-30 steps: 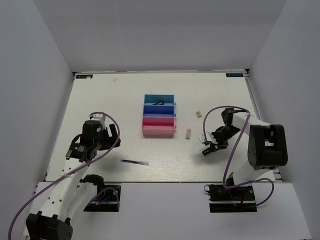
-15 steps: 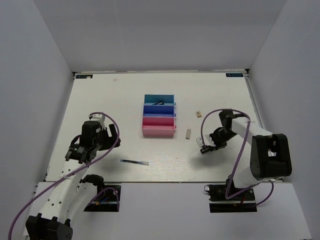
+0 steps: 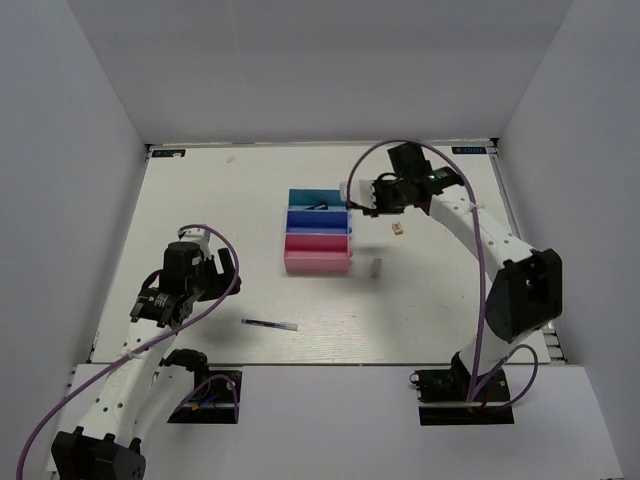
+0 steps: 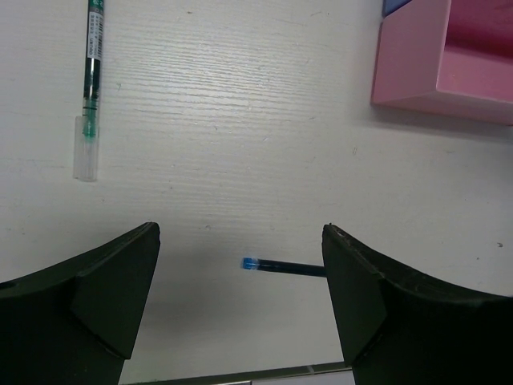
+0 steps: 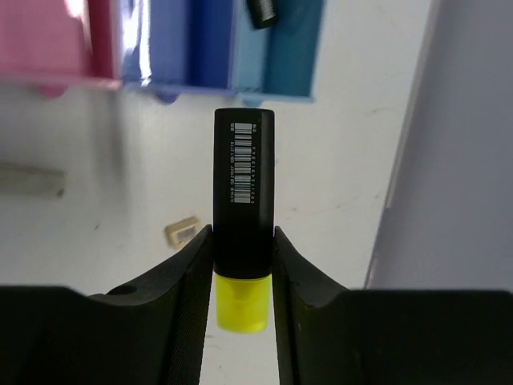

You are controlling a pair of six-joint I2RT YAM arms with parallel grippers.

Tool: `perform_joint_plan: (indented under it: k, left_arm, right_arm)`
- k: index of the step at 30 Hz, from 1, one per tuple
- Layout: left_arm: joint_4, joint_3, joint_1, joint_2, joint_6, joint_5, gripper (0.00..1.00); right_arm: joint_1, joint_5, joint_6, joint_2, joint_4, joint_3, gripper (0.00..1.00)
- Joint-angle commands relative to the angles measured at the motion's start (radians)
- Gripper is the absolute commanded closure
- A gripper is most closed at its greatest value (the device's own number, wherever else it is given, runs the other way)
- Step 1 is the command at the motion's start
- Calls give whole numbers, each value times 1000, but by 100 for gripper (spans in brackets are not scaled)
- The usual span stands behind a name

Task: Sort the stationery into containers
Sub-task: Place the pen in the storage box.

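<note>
While the white counter (image 3: 200, 200) runs out to pale walls (image 3: 90, 150) on three sides, the left tool (image 4: 240, 241) hangs over its near-left part with its fingers spread wide and nothing between them. A broad stretch of counter lies between this tool and the wall on its left. The right tool (image 3: 368, 196) is stretched far forward, well apart from the right-hand wall and just beside the far end of the containers. Three bins are joined in a row, pink (image 5: 48, 36), blue (image 5: 184, 40) and teal (image 5: 288, 48). They sit just past the right tool's fingertips, the teal one nearest it and the pink one farthest toward the arm bases. One dark item (image 5: 260, 10) lies in the teal bin, its kind too cropped to tell. Two pens show. A thin dark blue pen (image 3: 268, 324) lies to the right of the left tool, toward the near edge. A green pen with a clear cap (image 4: 90, 88) lies ahead of that tool and to its left. The right tool is clamped on one yellow-ended highlighter (image 5: 244, 184), black-bodied with a barcode label and pointing at the teal bin. Two whitish erasers lie on the counter under the right arm. The longer one (image 5: 30, 180) is near the pink bin and the smaller one (image 5: 183, 232) is just beside the tool's left finger.
</note>
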Motion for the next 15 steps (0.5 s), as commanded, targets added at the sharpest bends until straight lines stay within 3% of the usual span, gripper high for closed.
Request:
perform_joint_plan:
  k: [1, 10, 15]
  left_arm:
    - [8, -8, 8, -8, 3, 14, 8]
    - [5, -5, 8, 2, 3, 3, 8]
    - [2, -5, 8, -9, 6, -15, 8]
  right_arm:
    - [79, 139, 183, 78, 145, 89, 100]
    - [225, 331, 117, 267, 356, 189, 100]
    - [246, 380, 113, 374, 364, 274, 100]
